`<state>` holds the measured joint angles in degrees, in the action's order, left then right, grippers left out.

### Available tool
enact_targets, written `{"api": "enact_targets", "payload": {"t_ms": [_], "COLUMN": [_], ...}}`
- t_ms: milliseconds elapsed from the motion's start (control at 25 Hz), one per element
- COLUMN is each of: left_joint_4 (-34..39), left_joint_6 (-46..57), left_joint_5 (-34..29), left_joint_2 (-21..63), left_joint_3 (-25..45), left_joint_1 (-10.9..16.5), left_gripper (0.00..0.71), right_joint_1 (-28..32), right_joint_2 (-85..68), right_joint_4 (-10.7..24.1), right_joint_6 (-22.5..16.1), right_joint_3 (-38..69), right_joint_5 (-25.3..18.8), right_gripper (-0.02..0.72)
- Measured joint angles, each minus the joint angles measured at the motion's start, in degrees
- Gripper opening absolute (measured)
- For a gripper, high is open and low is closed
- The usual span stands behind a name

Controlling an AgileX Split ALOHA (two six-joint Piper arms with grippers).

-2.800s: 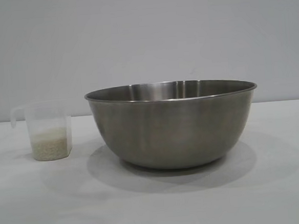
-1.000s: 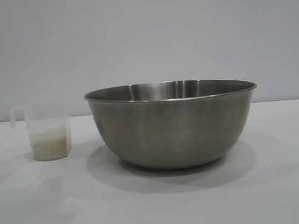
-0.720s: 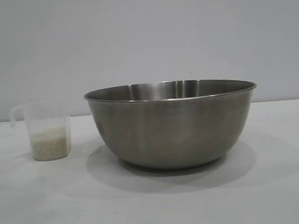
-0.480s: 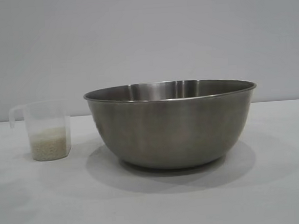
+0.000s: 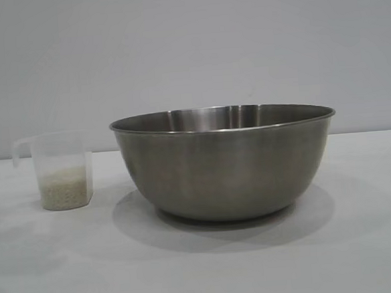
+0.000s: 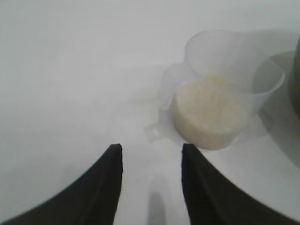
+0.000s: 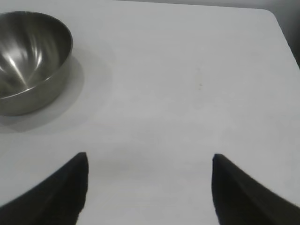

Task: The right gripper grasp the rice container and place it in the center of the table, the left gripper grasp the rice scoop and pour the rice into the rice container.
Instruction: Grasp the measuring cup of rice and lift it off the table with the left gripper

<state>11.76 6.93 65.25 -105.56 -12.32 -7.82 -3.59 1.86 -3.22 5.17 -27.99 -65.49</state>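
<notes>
Soft, even overhead light; the rice container (image 5: 225, 163) casts a faint shadow, and the left wrist view is blurred.

Bare table on the scoop's handle side

The rice scoop (image 5: 63, 170) stands apart from the rice container (image 5: 225, 163) — bare table (image 5: 204, 266) between and in front.

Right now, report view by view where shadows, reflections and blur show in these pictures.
Exterior view: the rice container casts a soft oval shadow on the table. Left wrist view: the rice scoop and rice are blurred, the left gripper dark, its fingers apart. Right wrist view: bright streaks reflect inside the container, and the right gripper stands open, dark.
</notes>
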Motion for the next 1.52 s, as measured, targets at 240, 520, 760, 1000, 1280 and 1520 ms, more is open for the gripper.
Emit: {"api": "enact_targets", "payload": {"t_ms": [240,520,760,1000,1280,1520], "left_joint_4": [3.8,3.3,2.8,2.8,2.8,2.8], "left_joint_6": [0.0,-0.1,-0.3,-0.3,-0.5,-0.7], "left_joint_5": [0.2,0.3,0.3,0.4,0.4,0.4], "left_joint_2": [-3.5,-4.1,-4.2,-5.3,-8.6,-9.8], "left_joint_3": [-2.8,-3.3,-5.3,-7.6,-10.7,-13.3], "left_joint_1": [0.0,0.0,0.0,0.0,0.0,0.0], "left_gripper": [0.273,0.273,0.273,0.273,0.273,0.273], "right_joint_1": [0.0,0.0,0.0,0.0,0.0,0.0], "right_joint_2": [0.0,0.0,0.0,0.0,0.0,0.0], "right_joint_4": [0.0,0.0,0.0,0.0,0.0,0.0], "right_joint_6": [0.0,0.0,0.0,0.0,0.0,0.0], "right_joint_3": [0.0,0.0,0.0,0.0,0.0,0.0], "right_joint_5": [0.1,0.1,0.1,0.1,0.1,0.1], "right_gripper": [0.47,0.47,0.47,0.47,0.47,0.47]}}
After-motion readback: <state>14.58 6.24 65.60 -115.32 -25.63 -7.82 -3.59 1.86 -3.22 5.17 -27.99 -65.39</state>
